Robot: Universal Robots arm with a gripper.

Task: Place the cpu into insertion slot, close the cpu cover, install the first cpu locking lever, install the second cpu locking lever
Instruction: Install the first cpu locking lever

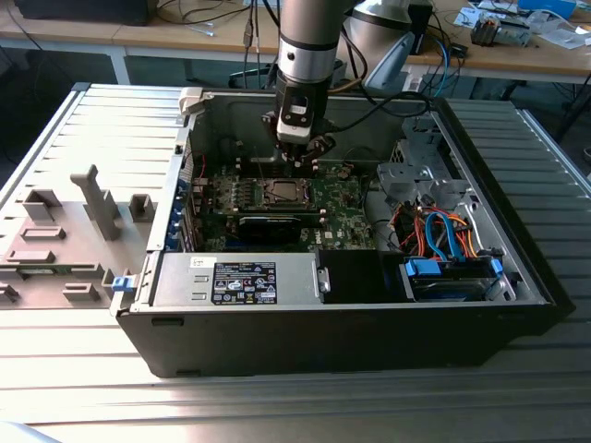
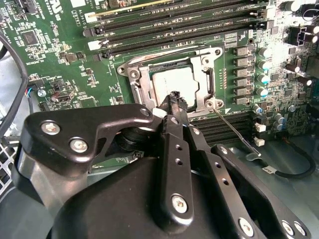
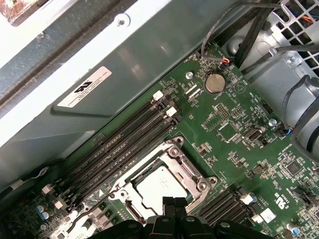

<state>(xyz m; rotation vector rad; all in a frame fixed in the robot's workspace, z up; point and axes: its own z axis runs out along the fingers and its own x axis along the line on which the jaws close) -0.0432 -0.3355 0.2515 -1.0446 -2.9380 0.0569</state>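
Here, your open computer case [image 1: 342, 341] holds the green motherboard [image 1: 346, 208], one grey power supply [image 1: 235, 277] along its near wall, and a drive cage [image 1: 443, 277] with blue and orange cables [image 1: 443, 235], well apart from the insertion slot [image 2: 130, 74]. That slot already contains the one cpu [image 2: 172, 79], lying flat with its silver face up. The cpu cover [image 2: 208, 74] lies down over the slot, so you see the chip through its cut-out middle. Your gripper [image 2: 174, 98] hangs directly over the slot's edge with its fingers pressed together and nothing between them. The tips sit at the cover's rim, but you cannot tell whether they touch it. In the second wrist view, one thin wire locking lever [image 2: 234, 130] runs out from a corner of the slot. Four long memory slots [image 3: 124, 142] lie just beside the insertion slot in the first wrist view, and one round coin battery [image 3: 214, 83] sits farther off on the board. One long black card [image 1: 272, 224] stands just beside the slot, on the power supply's side.
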